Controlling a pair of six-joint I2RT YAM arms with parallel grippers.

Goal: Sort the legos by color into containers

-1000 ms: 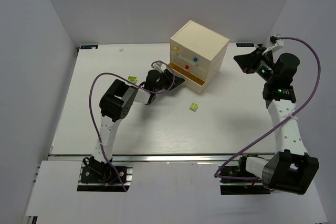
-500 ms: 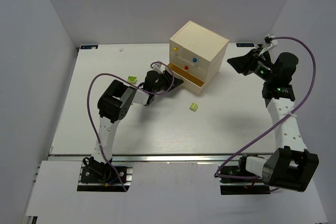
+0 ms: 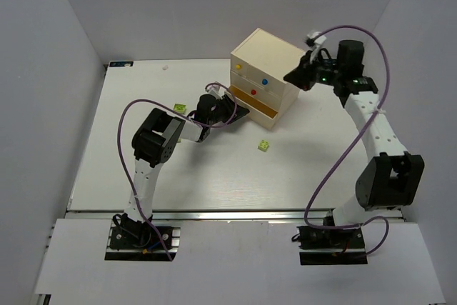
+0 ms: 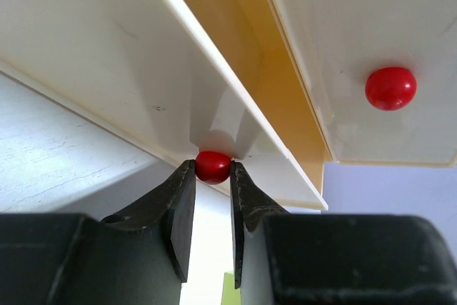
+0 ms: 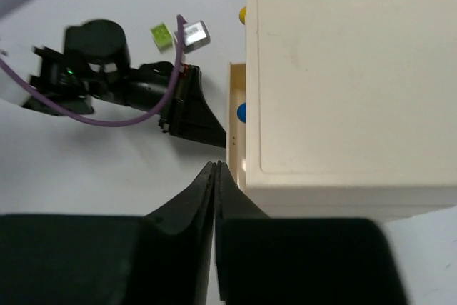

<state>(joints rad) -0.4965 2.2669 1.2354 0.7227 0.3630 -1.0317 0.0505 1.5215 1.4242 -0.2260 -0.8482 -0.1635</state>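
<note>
A small lime-yellow studded plastic lego point(image 3: 263, 146) lies loose on the white table point(image 3: 178, 176) before the cream wooden chest point(image 3: 275, 51). The left gripper point(image 4: 212, 183) stays pinched on the round red knob point(image 4: 213, 165) of the pulled-out bottom drawer point(image 3: 263, 107). Farther back, the right gripper point(image 5: 215, 168), shut and empty, has swung over the chest's top: sorting awaits
</note>
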